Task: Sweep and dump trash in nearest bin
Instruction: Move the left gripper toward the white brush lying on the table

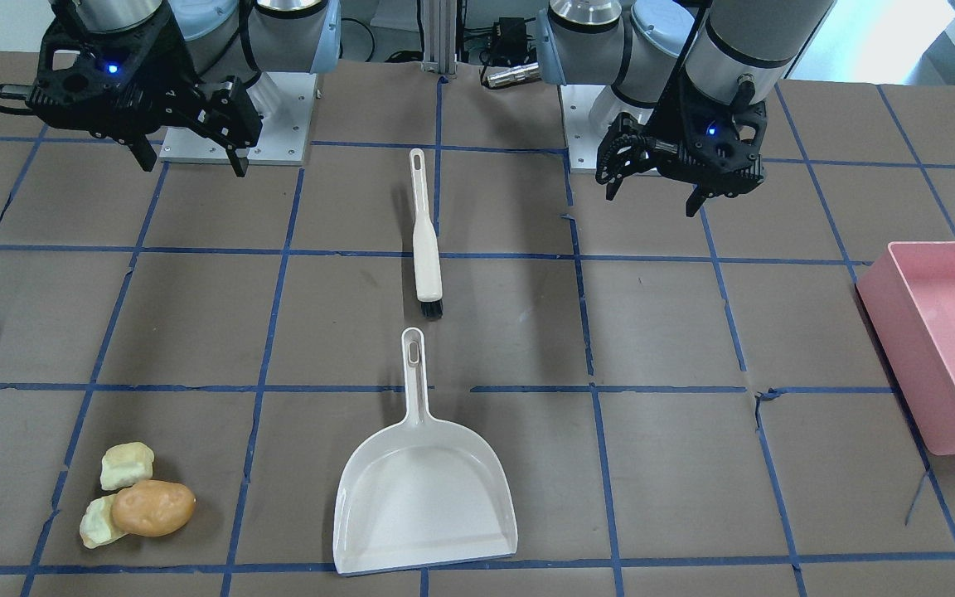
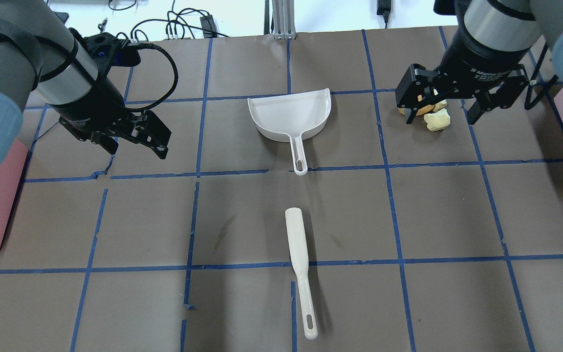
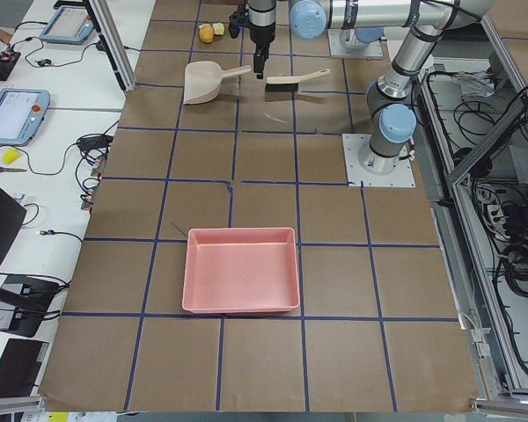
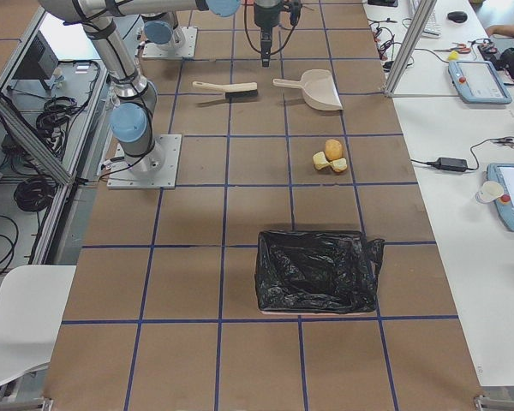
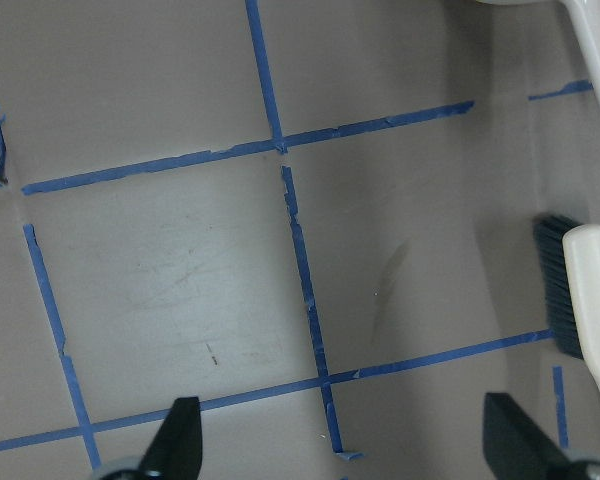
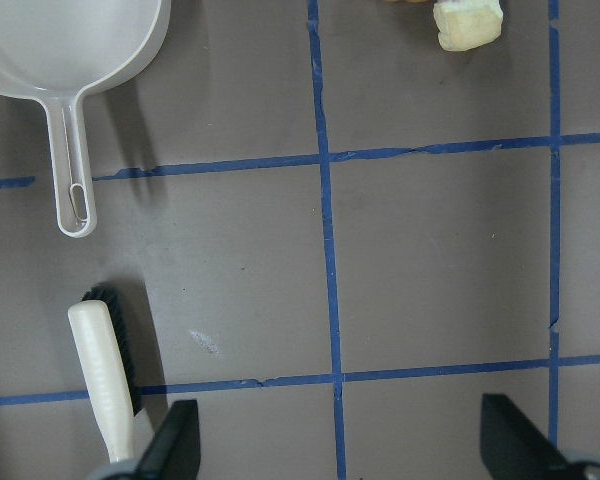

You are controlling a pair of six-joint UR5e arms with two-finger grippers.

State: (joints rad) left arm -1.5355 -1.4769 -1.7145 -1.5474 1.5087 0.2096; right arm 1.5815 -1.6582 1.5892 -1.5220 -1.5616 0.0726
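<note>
Currently left gripper (image 1: 652,201) and right gripper (image 1: 194,169) spread wide, holding nothing, touching nothing.

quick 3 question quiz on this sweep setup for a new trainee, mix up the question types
1. True or false: the left gripper and the right gripper are both open and hold nothing.
2. Which bin stands nearer the trash? A: the bare pink bin. B: the bin lined with a black bag.
3. Fill in: the brush lies between the robot's base and the ___.

Key: 1 true. 2 B. 3 dustpan.
</note>
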